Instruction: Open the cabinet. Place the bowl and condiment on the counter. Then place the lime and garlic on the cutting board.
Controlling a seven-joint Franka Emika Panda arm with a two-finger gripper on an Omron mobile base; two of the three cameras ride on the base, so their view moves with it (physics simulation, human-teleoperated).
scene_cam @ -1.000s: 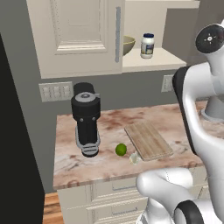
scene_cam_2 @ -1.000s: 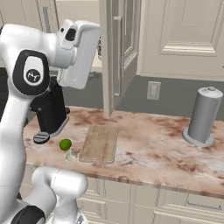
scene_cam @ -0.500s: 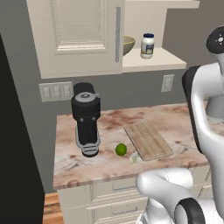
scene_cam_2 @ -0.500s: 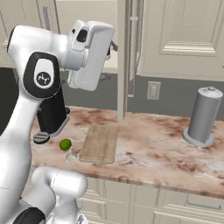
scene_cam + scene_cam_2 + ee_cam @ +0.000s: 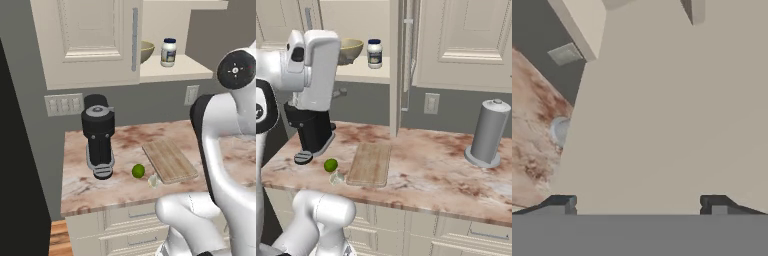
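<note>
One coffee machine (image 5: 99,135) stands at nine o'clock on the counter (image 5: 125,190). One lime (image 5: 138,171) and one garlic (image 5: 154,181) lie just off the single cutting board (image 5: 169,160). On the open cabinet (image 5: 90,40) shelf at twelve sit one bowl (image 5: 145,51) and one condiment (image 5: 168,52). One paper-towel holder (image 5: 486,133) stands at three. My gripper (image 5: 637,205) is spread wide, empty, facing a cabinet door.
</note>
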